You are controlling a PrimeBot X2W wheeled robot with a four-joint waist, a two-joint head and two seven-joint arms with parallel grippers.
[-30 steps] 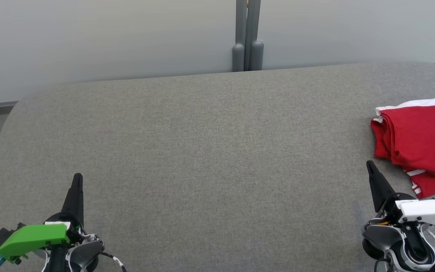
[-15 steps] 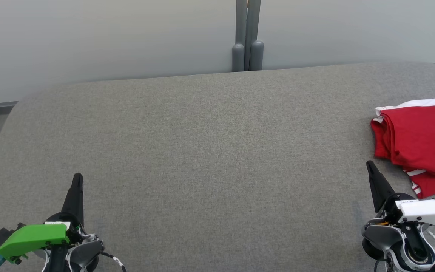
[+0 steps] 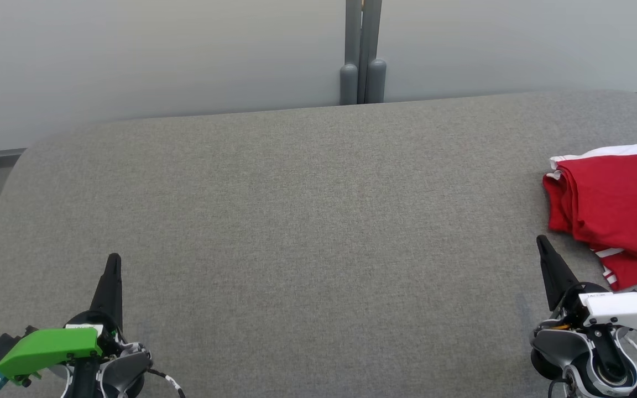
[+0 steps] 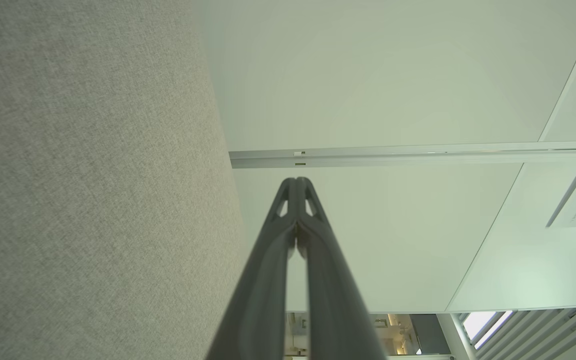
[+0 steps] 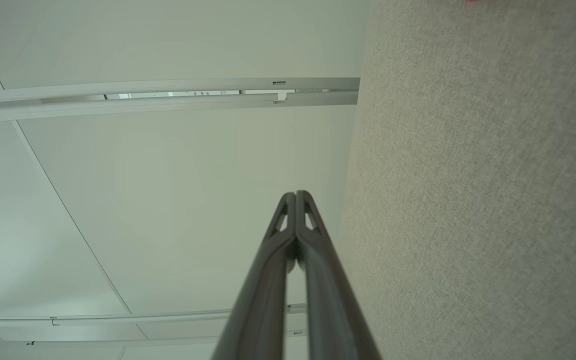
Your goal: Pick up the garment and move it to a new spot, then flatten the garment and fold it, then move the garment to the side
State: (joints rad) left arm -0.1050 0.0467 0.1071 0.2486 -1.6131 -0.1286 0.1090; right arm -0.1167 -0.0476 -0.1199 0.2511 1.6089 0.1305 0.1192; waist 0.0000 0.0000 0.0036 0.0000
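Since the garment (image 3: 614, 207) lay seemingly folded (partly cropped) at the table's (image 3: 296, 221) right edge, task looked approx. done; left gripper (image 3: 113, 262) & right gripper (image 3: 542, 246) sat empty, jaws together.

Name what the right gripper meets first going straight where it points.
Probably nothing on the grey fabric table; the right gripper passes left of the red folded garment toward the pale wall.

The right hand (image 5: 296, 194), fingers pressed together, hangs beside a grey fabric surface (image 5: 478, 200) and pale wall (image 5: 168, 175).
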